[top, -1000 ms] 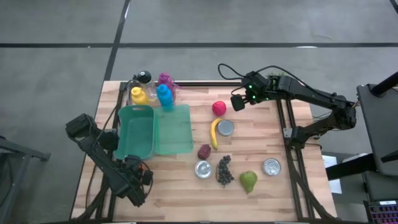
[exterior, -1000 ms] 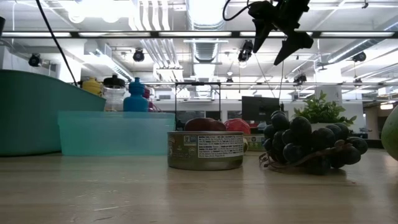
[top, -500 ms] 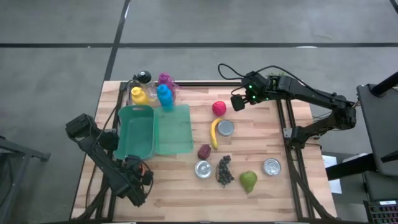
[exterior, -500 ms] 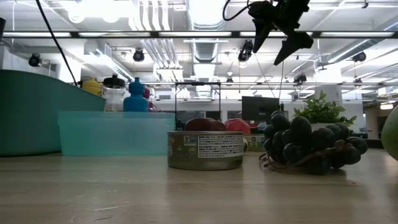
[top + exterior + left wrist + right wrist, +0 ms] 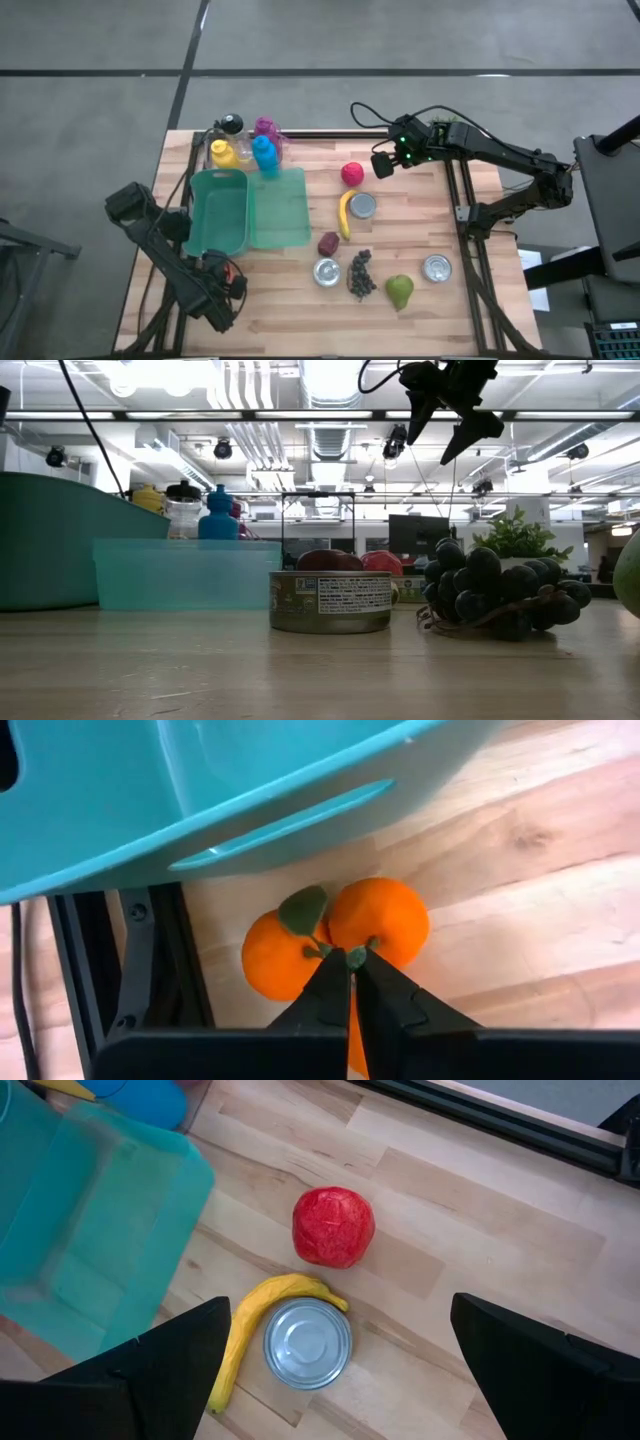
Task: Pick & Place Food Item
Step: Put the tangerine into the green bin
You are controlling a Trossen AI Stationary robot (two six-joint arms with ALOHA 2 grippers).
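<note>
since a second ago your left gripper (image 5: 352, 960) has pinched together on the stem of the oranges (image 5: 335, 935), which lie on the table (image 5: 520, 920) just beside the teal bin (image 5: 250, 780), ready to lift. your right gripper (image 5: 381, 164) hangs apart above the red fruit (image 5: 351, 173).

text: none legible | can (image 5: 330, 601) label: print unreadable

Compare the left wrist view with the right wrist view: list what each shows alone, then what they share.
Left wrist only: the left pincer shut on the stem of the oranges, beside the teal bin.

Right wrist only: a red apple, a banana and a can, framed by the open right pincer; a light green bin.

Both: the wooden table.
</note>
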